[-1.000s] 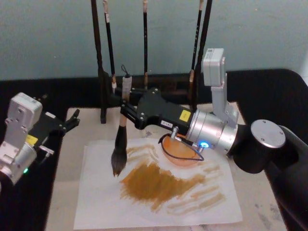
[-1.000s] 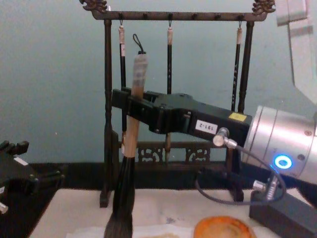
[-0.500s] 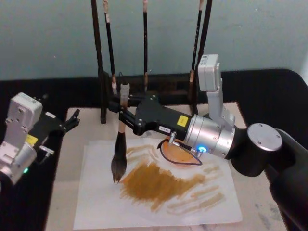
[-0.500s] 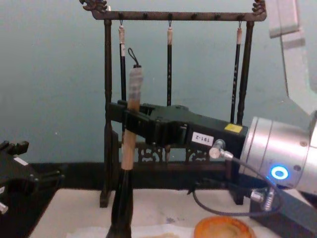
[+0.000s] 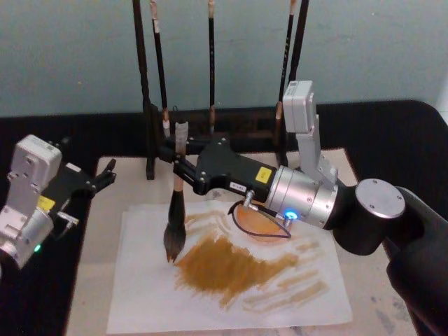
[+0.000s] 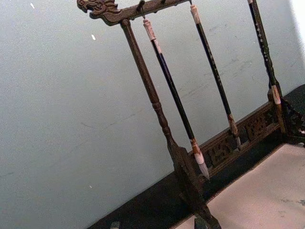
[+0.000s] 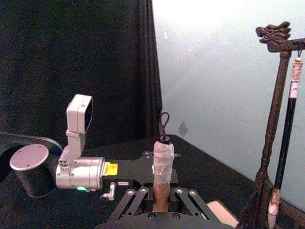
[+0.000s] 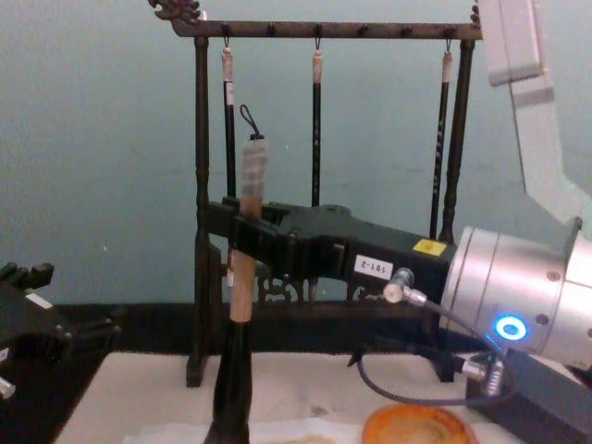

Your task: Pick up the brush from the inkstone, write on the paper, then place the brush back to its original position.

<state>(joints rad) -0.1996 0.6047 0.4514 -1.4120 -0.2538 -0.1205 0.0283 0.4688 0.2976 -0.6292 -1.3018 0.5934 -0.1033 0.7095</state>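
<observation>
The right pincer (image 5: 178, 159), reaching in from the right of the head view, is clamped on the pale handle of the brush (image 5: 176, 210) and holds it upright left of frame centre. The black cord loop stands above the jaws and the dark, bushy hair points down. The hair tip sits at the surface of the paper (image 5: 150, 297), at the left end of a broad ochre smear (image 5: 227, 264) across the white sheet. In the chest view the same pincer (image 8: 242, 236) grips the brush (image 8: 247, 180) in front of the dark wooden brush rack (image 8: 324, 30), where three thin brushes (image 8: 316, 120) hang from the top rail. The orange inkstone (image 5: 260, 229) lies just under the right arm's silver wrist, at the paper's far edge and partly hidden by a cable. The paper rests on a beige mat (image 5: 91, 287) spread over the black bench (image 5: 392, 126). The left pincer (image 5: 105, 175) waits at the left edge of the frame, its fingers apart and holding nothing, beside the mat's far left corner and well apart from the brush.
</observation>
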